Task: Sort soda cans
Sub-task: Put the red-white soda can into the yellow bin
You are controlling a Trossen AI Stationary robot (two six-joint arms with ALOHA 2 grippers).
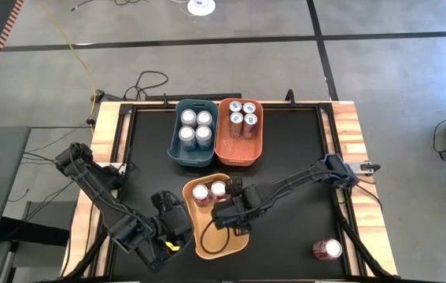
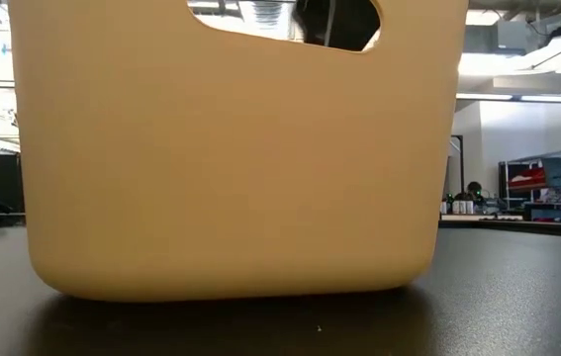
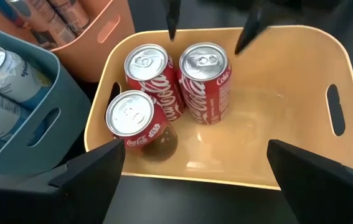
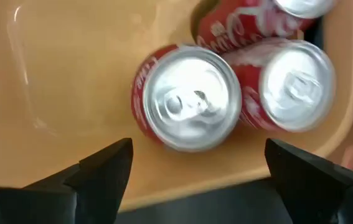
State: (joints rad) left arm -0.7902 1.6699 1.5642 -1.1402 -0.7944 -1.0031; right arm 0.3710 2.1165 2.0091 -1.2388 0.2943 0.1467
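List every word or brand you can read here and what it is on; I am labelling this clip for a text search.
"Coca-Cola" script: on the red cans in the yellow bin, left wrist view.
"Coke": near the rim of one red can, same view.
Print on the pale cans in the blue bin: too blurred to read.

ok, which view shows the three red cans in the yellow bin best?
Left wrist view: all three red cans upright, labels visible. Right wrist shows them from above, one cropped. High view shows two tops, the third hidden by the right arm. Low view shows only the bin wall.
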